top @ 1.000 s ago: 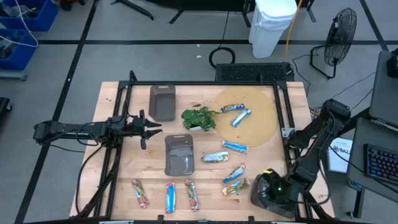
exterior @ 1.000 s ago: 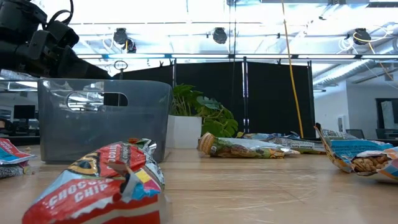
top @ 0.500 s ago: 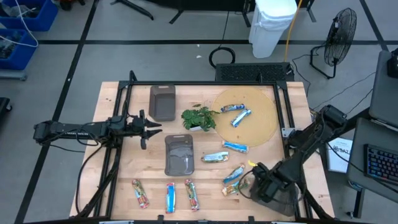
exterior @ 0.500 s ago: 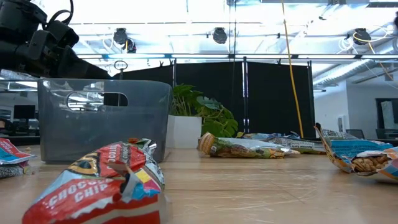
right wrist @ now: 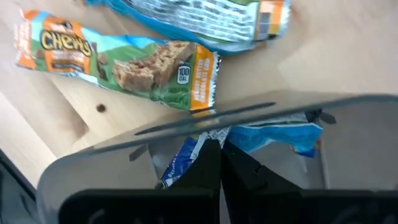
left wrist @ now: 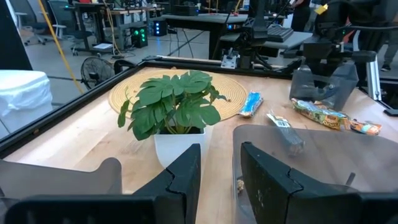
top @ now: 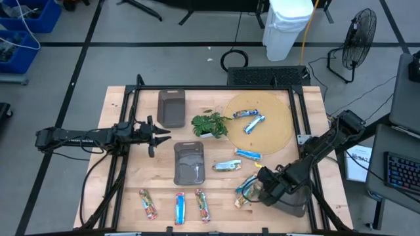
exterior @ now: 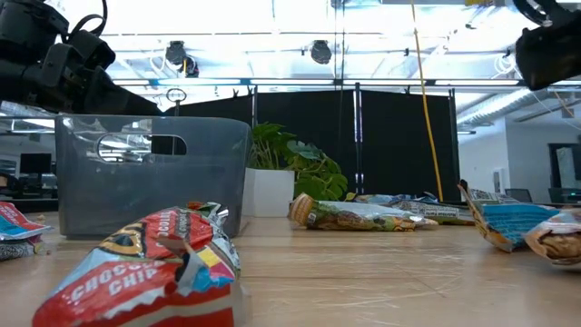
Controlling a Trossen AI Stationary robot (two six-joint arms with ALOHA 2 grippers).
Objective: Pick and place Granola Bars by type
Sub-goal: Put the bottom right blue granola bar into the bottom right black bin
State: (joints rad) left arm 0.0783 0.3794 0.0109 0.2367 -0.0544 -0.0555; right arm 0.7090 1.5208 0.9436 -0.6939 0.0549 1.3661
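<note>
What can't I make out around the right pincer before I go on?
- Right wrist view: whether the shut right pincer grips the blue bar; its fingers hide the bar's middle.
- High view: the bars near the table's near-right corner are partly covered by the right arm.
- Low view: the right arm is cut off by the top edge; the grey tray hides the table behind it.

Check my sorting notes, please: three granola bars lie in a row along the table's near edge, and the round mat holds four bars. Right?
Nearly. The row of three bars is right, but the round mat holds only two bars, as the high view shows.
</note>
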